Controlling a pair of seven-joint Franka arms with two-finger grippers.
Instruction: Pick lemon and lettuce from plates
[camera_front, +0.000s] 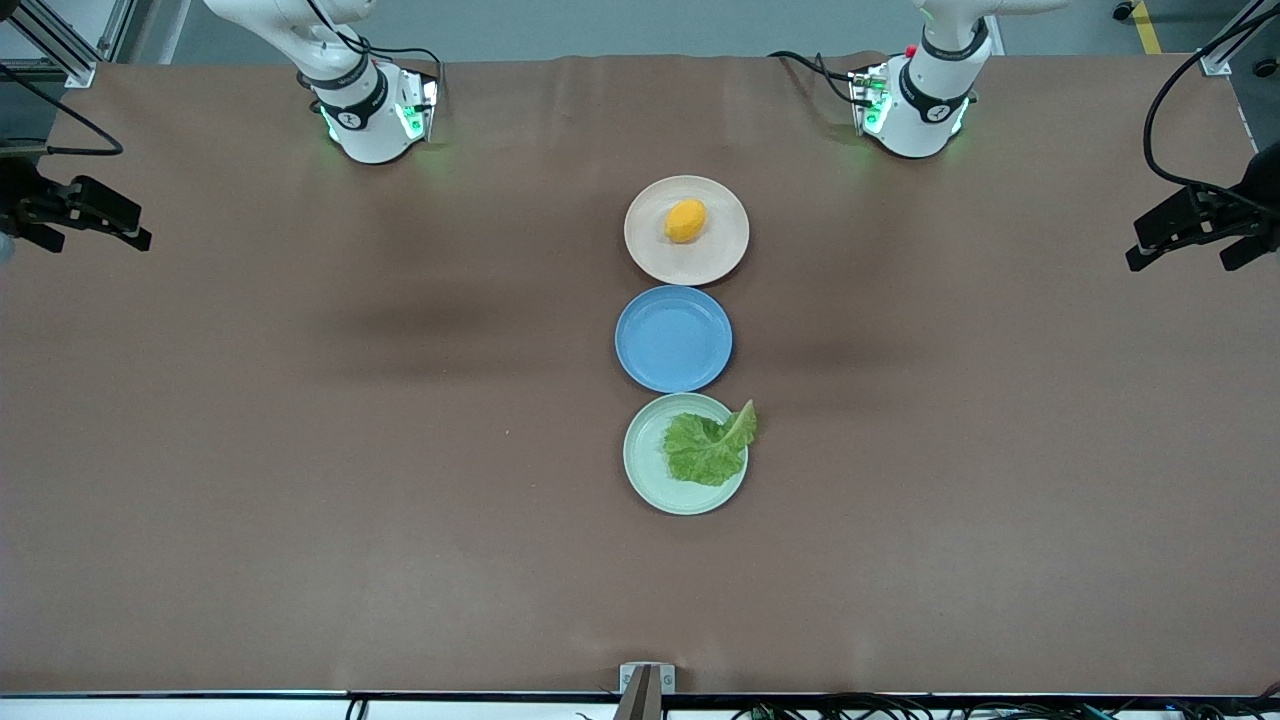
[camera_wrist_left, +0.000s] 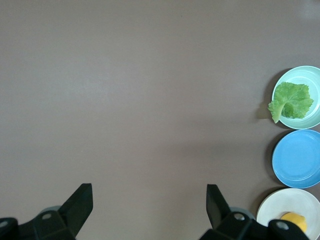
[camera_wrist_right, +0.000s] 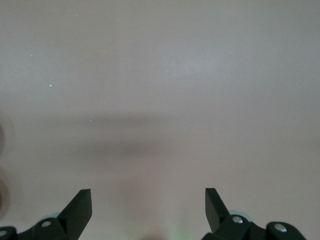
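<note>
The lemon (camera_front: 685, 220) lies on the beige-pink plate (camera_front: 650, 250), the plate farthest from the front camera. The lettuce (camera_front: 708, 445) lies on the mint green plate (camera_front: 645, 452), the nearest one, with its pale stem end over the rim. My left gripper (camera_front: 1178, 262) is open and empty, up over the bare table at the left arm's end. My right gripper (camera_front: 100, 240) is open and empty over the right arm's end. The left wrist view shows the left gripper (camera_wrist_left: 149, 192), the lettuce (camera_wrist_left: 291, 100), the mint plate (camera_wrist_left: 307, 74), the lemon (camera_wrist_left: 293, 220) and the beige plate (camera_wrist_left: 275, 207). The right wrist view shows the right gripper (camera_wrist_right: 148, 196) over bare table.
An empty blue plate (camera_front: 673, 338) sits between the two other plates in one row at mid-table; it also shows in the left wrist view (camera_wrist_left: 297, 159). The brown table surface (camera_front: 300, 450) spreads wide on both sides of the row. The arm bases stand along the table's edge farthest from the front camera.
</note>
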